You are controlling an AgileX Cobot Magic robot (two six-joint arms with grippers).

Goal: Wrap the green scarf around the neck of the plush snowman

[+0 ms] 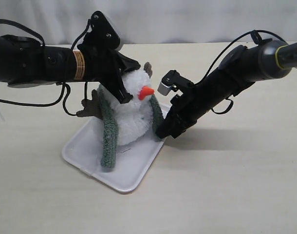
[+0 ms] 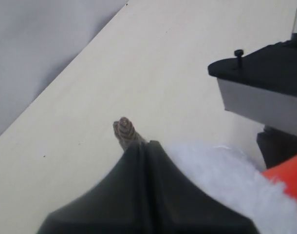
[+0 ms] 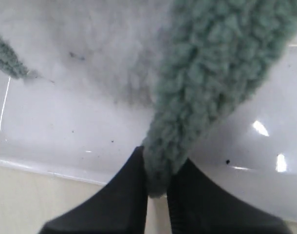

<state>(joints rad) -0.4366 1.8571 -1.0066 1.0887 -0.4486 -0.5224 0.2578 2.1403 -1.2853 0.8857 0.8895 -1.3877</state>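
Exterior view: plush snowman stood on white tray. Green scarf hung round it, both ends down front. Left gripper at head, beside orange nose. Right gripper low, at scarf end on view's right.

Left wrist view: jaws pressed together, nothing between; white fluff of snowman just beside.

Right wrist view: jaws pinching scarf tip, over tray.

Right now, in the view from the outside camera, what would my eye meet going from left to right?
snowman's brown twig arm → long hanging end of the green scarf → orange nose → right gripper → yellow-ringed joint of the right arm
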